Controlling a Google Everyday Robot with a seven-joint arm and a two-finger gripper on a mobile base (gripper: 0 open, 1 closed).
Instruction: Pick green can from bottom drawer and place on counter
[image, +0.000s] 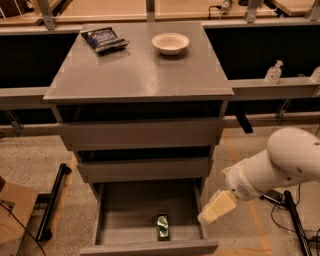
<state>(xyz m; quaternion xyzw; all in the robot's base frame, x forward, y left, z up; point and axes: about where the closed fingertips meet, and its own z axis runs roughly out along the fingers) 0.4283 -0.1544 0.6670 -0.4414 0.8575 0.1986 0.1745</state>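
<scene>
Nothing written here can be read. The dark blue chip bag (104, 39), near the back left corner of the worktop (140, 70), carries pale print too blurred to make out. The green can (163, 226), lying near the front of the open bottom drawer (130, 212), shows pale markings, none legible. The gripper (217, 206) hangs just outside the drawer's right wall.
</scene>
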